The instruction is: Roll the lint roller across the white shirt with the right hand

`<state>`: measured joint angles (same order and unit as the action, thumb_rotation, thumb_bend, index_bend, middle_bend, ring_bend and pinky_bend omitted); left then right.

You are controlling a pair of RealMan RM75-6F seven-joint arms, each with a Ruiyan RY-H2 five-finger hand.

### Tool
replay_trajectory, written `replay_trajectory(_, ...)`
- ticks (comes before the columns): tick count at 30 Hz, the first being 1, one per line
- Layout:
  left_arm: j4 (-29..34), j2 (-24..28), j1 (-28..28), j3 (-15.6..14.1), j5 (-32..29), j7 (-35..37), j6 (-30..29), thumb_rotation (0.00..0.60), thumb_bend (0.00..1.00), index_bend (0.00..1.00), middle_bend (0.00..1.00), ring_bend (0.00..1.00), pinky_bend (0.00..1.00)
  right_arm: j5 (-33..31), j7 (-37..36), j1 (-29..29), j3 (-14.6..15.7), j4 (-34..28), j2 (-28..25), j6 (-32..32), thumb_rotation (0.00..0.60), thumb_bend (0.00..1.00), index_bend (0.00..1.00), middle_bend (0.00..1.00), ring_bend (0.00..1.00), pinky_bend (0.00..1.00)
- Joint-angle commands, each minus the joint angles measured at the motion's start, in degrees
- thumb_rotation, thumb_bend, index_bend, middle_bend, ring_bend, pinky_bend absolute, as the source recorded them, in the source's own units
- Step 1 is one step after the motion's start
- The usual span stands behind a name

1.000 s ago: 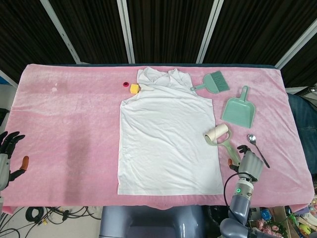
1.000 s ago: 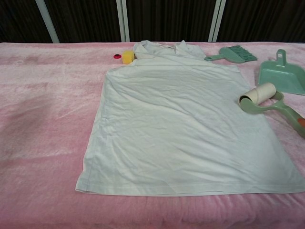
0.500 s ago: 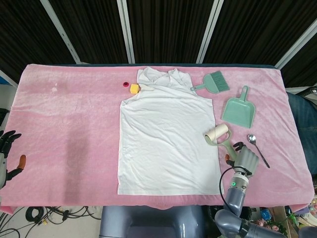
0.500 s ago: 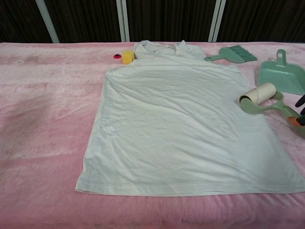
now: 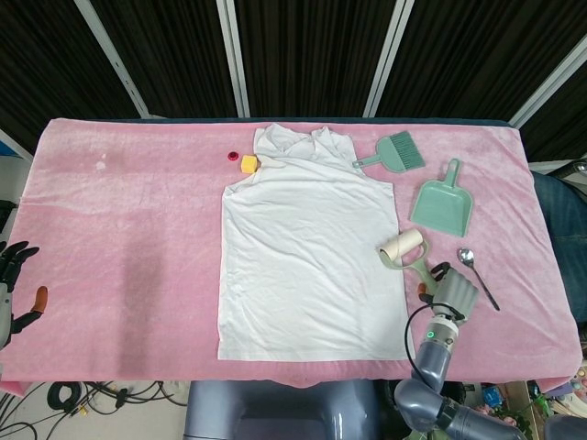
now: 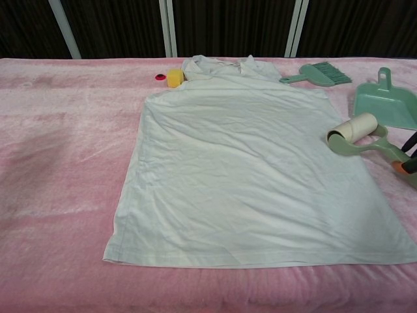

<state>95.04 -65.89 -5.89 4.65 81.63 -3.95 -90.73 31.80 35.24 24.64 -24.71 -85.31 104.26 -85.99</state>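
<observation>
The right hand (image 5: 452, 295) sits at the handle end of the lint roller (image 5: 404, 252); its fingers seem to be curling around the handle, but a firm grip cannot be told from here. From the hand, the roller's long axis runs away and leftward, its paper drum pointing at the white shirt (image 5: 307, 257) edge just beyond. The left hand (image 5: 14, 280), far off, hangs loose, holding nothing.
</observation>
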Motion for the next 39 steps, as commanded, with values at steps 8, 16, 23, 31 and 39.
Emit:
replay_trajectory(8,0.06,-0.01,0.17,0.32,-0.25,-0.10,0.35,0.600,0.42,0.19,0.15,0.05,0.05,0.98,-0.88,0.50,-0.31,2.32,1.33,0.35,0.600,0.26,0.48,0.47,0.51,0.56)
replay_trajectory(16,0.30,0.07,0.30,0.53,-0.53,-0.35,0.68,0.600,0.42,0.19,0.15,0.05,0.05,1.72,-0.70,0.87,-0.40,2.98,1.81,0.46,0.600,0.26,0.48,0.47,0.51,0.56)
replay_trajectory(23,0.65,0.19,0.40,0.66,-1.11,-0.71,1.13,0.600,0.42,0.19,0.15,0.05,0.05,2.06,0.06,1.35,-0.59,3.72,2.13,0.25,0.600,0.26,0.49,0.48,0.52,0.56)
replay_trajectory(31,1.49,0.61,0.53,0.85,-1.69,-1.17,1.78,0.600,0.42,0.19,0.14,0.05,0.05,1.23,0.77,1.39,-1.08,4.97,2.46,0.87,0.600,0.27,0.50,0.49,0.52,0.57)
replay_trajectory(39,1.88,0.91,0.70,0.96,-1.63,-1.11,2.07,0.600,0.42,0.19,0.14,0.05,0.05,1.58,0.27,1.34,-1.35,5.77,2.74,1.52,0.600,0.29,0.54,0.52,0.55,0.59)
